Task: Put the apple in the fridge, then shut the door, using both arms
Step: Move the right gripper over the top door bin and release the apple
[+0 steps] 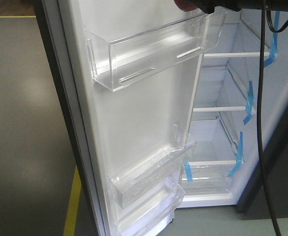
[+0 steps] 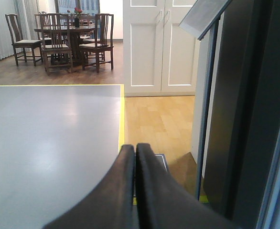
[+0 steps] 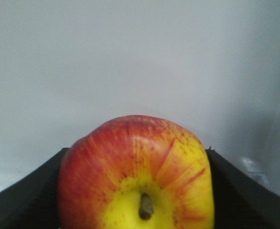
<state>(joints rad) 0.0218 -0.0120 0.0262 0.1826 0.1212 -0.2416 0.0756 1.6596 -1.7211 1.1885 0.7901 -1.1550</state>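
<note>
My right tool [image 3: 137,151] grips the apple [image 3: 136,174], its black fingers [image 3: 32,200] pressed to both sides, the stem and yellow patch turned toward my wrist camera. Behind the apple I see only a plain white surface. In the front view the tool and a sliver of red sit at the very top edge, just before the fridge [image 1: 217,83]; I cannot tell whether the apple is inside yet. The door [image 1: 144,113] stands wide open left of the fridge's shelves [image 1: 235,54], its clear bins [image 1: 154,49] facing me. Blue tape strips [image 1: 249,98] mark the fridge's right inner wall. My left tool [image 2: 135,149] is closed on nothing, fingers touching, beside the fridge's dark outer side and above grey floor [image 2: 49,143].
</note>
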